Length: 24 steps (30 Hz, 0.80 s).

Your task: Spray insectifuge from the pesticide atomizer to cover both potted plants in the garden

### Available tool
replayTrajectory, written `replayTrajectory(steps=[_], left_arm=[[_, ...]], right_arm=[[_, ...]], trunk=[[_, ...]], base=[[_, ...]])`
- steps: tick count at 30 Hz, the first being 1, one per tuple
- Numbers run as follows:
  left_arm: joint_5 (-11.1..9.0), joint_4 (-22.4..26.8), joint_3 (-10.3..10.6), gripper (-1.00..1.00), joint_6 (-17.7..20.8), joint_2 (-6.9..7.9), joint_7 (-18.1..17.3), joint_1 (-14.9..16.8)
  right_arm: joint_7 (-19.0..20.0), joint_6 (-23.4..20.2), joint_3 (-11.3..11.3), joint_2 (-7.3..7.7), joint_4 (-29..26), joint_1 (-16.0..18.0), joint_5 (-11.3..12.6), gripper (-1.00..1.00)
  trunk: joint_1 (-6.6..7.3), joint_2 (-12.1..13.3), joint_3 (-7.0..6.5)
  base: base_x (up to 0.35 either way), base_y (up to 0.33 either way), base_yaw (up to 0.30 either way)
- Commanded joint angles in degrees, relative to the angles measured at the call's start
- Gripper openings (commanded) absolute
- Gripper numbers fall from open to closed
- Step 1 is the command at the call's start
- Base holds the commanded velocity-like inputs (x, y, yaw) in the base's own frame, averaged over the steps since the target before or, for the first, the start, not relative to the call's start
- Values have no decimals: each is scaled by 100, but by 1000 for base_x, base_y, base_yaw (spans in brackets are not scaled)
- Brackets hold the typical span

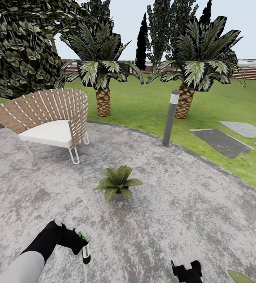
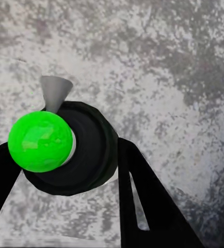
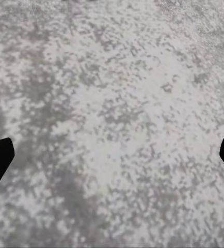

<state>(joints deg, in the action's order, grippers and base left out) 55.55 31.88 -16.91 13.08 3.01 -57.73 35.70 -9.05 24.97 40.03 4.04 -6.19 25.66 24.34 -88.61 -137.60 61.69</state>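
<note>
1. Green-capped, not red: pesticide atomizer (image 2: 65,150) sitting clamped in left gripper (image 1: 80,245), fingers (image 2: 148,206) pressing dark body from both sides, grey nozzle cone pointing over mottled paving (image 1: 190,204).
2. Hanging low at robot's left in head view, bottle upright w/ pale band showing, near but well short of potted plant (image 1: 118,182).
3. Standing alone mid-patio, that plant; leaves looking speckled pale, but too small to call as insectifuge. A few leaf tips poking in at frame's lower right corner, poss. 2nd plant, can't tell.
4. Idling at bottom edge of head view: right gripper (image 1: 187,271), fingertips spread wide apart in its wrist view, nothing between them.
5. Judging handling: small, light, rigid, smooth-sided, so prone to twisting or slipping; gripping round mid-body, below cap, keeping nozzle clear.
6. Framing backdrop: wicker chair (image 1: 53,118), grey lamp post (image 1: 171,118), palms (image 1: 102,67), lawn, fence.
</note>
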Motion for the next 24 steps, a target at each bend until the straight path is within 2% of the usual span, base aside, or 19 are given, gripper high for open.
replayTrajectory(steps=[1, 2, 4, 5, 7, 9, 11, 12, 13, 15, 17, 20, 21, 24], left_arm=[[14, -60, -27, -100, -19, -23, 53, 5], [17, -161, -23, -100, -184, -39, 130, 6], [15, -319, -28, -100, -628, -31, 177, 6], [28, -388, -12, -100, -958, -25, 179, 6], [69, -439, 26, -100, -1380, -10, 159, 12], [148, -455, 85, -100, -1573, -5, 107, 25], [245, -461, 288, -100, -1669, -5, 23, 48], [287, -463, 629, -100, -1815, -27, -73, 66], [292, -463, 838, -100, -1875, -41, -140, 77], [302, -462, 1130, -100, -1929, -59, -389, 99], [320, -402, 1224, -100, -1938, -61, -748, 110], [412, -433, 1236, -100, -1926, -59, -788, 78], [444, -435, 1239, -100, -1925, -70, -790, 73], [528, -437, 1243, -100, -1930, -100, -785, 66]], right_arm=[[-20, 8, 200, 12, -220, 1, -114, 100], [-10, 5, 345, 19, -490, 1, -358, 100], [137, -4, 447, 21, -852, 2, -863, 100], [370, -9, 472, 22, -1048, 1, -1179, 100], [941, -15, 489, 25, -1239, 10, -1524, 100], [1525, -22, 495, 28, -1302, 89, -1651, 100], [2063, -27, 496, 33, -1322, 267, -1693, 100], [2594, -33, 494, 34, -1333, 437, -1712, 100], [2862, -35, 495, 35, -1337, 544, -1717, 100], [3366, -36, 493, 35, -1360, 758, -1721, 100], [3867, -28, 489, 25, -1421, 845, -1715, 100], [3972, -23, 496, -1, -1551, 852, -1730, 100], [3998, -23, 497, -5, -1599, 853, -1739, -100], [4042, -26, 497, -18, -1667, 853, -1765, -100]], trunk=[[1, -2, 5], [1, -2, 5], [1, -2, 5], [1, -2, 5], [1, -2, 5], [1, -2, 5], [1, -2, 5], [1, -2, 5], [1, -2, 5], [1, -2, 5], [1, -2, 5], [1, -2, 5], [1, -2, 5], [1, -2, 5]], base=[[-2, 0, 0], [0, 0, 0], [0, 0, 0], [0, 0, 0], [0, 0, 0], [0, 0, 0], [0, 0, 0], [0, 0, 0], [0, 0, 0], [0, 0, 0], [0, 0, 0], [0, 0, 0], [0, 0, 0], [0, 0, 0]])
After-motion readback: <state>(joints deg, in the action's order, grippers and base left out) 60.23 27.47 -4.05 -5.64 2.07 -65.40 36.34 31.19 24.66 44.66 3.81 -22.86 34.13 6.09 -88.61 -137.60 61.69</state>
